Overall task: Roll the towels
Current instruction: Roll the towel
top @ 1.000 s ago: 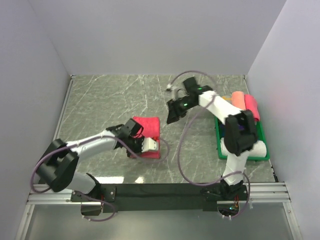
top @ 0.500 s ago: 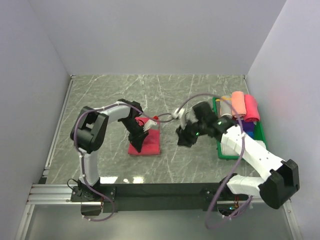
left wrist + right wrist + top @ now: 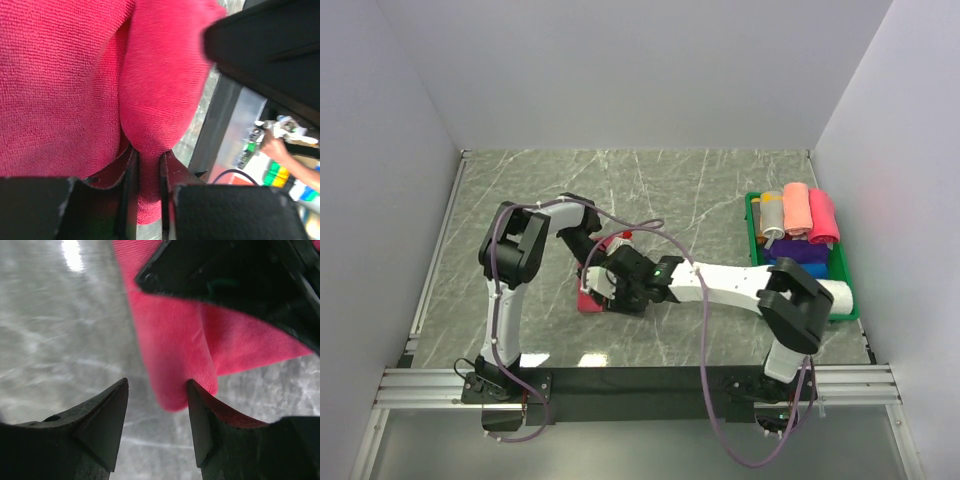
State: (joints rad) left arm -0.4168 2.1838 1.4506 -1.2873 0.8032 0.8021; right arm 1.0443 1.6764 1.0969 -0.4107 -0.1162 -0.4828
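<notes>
Red towel [image 3: 587, 300]: lying bunched on marble tabletop [image 3: 520, 190], centre-left of top view, mostly hidden under both wrists | L gripper [image 3: 148, 167]: pinching a towel fold btwn near-closed fingers [image 3: 128, 192], bottom centre of L wrist view | R gripper [image 3: 156, 405]: standing spread, towel corner hanging btwn fingers [image 3: 107, 415] | Rolled towels [image 3: 808, 212]: sitting in green tray [image 3: 751, 222], right edge.

The towel [image 3: 75, 75] is crimson-red, the table [image 3: 720, 190] grey-green with white marble veining — the tray [image 3: 751, 215] bright green.
</notes>
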